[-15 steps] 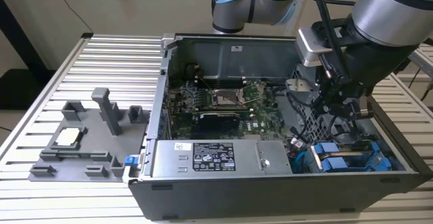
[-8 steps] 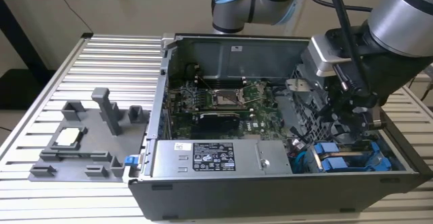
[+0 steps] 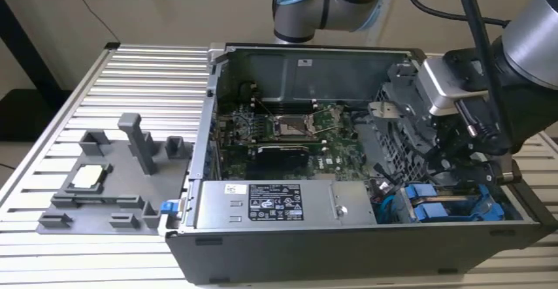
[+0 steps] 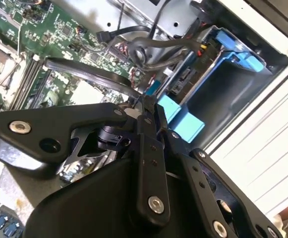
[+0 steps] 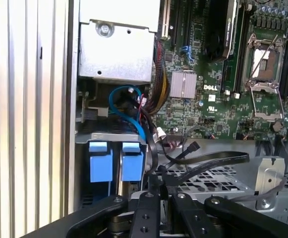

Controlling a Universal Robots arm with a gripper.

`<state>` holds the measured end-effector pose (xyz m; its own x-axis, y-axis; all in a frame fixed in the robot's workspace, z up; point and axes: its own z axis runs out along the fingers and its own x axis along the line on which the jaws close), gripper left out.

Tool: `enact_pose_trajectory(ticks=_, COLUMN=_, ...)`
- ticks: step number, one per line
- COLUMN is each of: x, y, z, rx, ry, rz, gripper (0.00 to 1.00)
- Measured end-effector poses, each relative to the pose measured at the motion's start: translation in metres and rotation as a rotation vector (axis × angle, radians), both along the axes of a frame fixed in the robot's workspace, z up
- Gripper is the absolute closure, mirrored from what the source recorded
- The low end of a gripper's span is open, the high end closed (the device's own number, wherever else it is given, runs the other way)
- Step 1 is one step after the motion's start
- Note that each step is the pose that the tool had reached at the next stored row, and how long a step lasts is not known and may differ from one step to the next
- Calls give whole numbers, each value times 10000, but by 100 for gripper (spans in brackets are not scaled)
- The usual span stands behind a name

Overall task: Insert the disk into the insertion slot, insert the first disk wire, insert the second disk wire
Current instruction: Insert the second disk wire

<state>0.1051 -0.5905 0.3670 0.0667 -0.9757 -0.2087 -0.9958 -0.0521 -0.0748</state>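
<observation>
My gripper point(image 3: 438, 169) reaches down into the open computer case point(image 3: 261, 250), at the front corner on the exterior view's right. In both wrist views its fingers point(image 4: 144, 111) are pressed together on a flat black disk wire point(image 4: 86, 73) that loops away over the motherboard. The same wire point(image 5: 218, 158) runs from the fingertips point(image 5: 159, 182), with a loose black connector point(image 5: 192, 147) close by. Just beyond the fingertips, two blue carrier fronts point(image 5: 115, 162) sit side by side in the insertion slot point(image 3: 429, 205). I cannot tell which front belongs to the disk; the drive body is hidden.
A silver power supply box point(image 3: 274, 204) lies beside the slot. The green motherboard point(image 3: 288, 129) fills the case floor, and a perforated metal cage point(image 5: 208, 179) sits near the fingers. A grey fixture tray point(image 3: 114, 197) with upright posts lies on the slatted table point(image 3: 148, 80).
</observation>
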Motion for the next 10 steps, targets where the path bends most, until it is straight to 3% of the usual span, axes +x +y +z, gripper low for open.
enact_pose_trajectory(ticks=10, x=201, y=-105, z=-37, rx=25, ry=173, rz=0, gripper=84)
